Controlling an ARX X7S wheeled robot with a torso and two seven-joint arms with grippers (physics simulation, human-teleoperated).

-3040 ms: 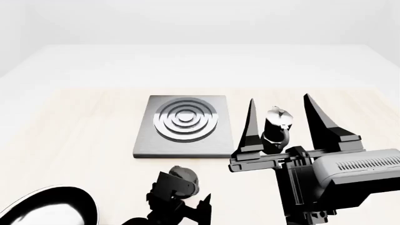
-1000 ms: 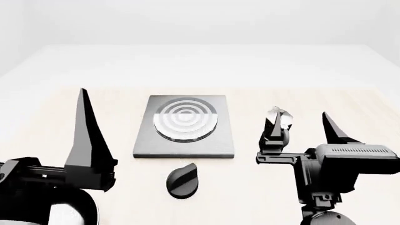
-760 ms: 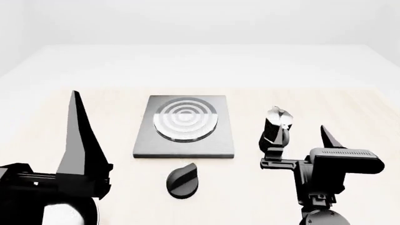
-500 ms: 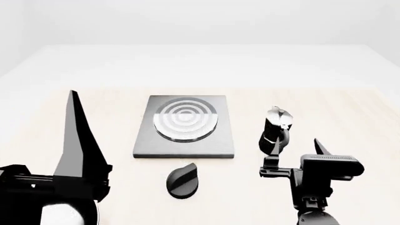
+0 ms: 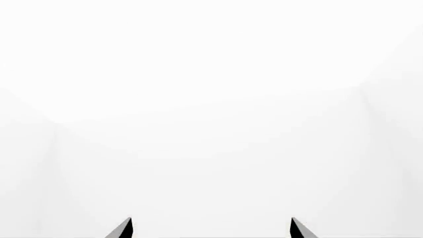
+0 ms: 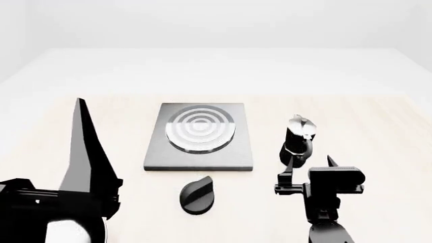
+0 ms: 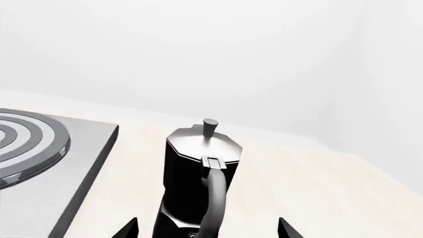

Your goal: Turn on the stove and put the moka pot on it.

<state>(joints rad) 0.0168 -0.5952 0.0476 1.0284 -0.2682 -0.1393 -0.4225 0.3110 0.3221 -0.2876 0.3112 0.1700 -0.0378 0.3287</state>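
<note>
The stove [image 6: 159, 154] is a flat grey plate with a ringed burner [image 6: 200, 127]; its black round knob [image 6: 197, 194] lies apart on the table in front of it. The moka pot [image 6: 299, 142] stands upright to the right of the plate, handle toward me. My right gripper [image 6: 310, 163] is open, low, just in front of the pot. In the right wrist view the pot [image 7: 197, 173] stands between the open tips of the gripper [image 7: 206, 229], untouched. My left gripper [image 5: 210, 229] is open and empty, raised at the left; one of its fingers [image 6: 86, 152] points up.
A black frying pan [image 6: 71, 230] shows at the bottom left, partly behind my left arm. The stove's edge [image 7: 86, 173] lies close beside the pot. The wooden table's far edge meets a white floor and wall.
My right gripper has sunk, now smaller and lower in front of the moka pot. The left arm has barely shifted. Knob, pot and stove have not moved.
</note>
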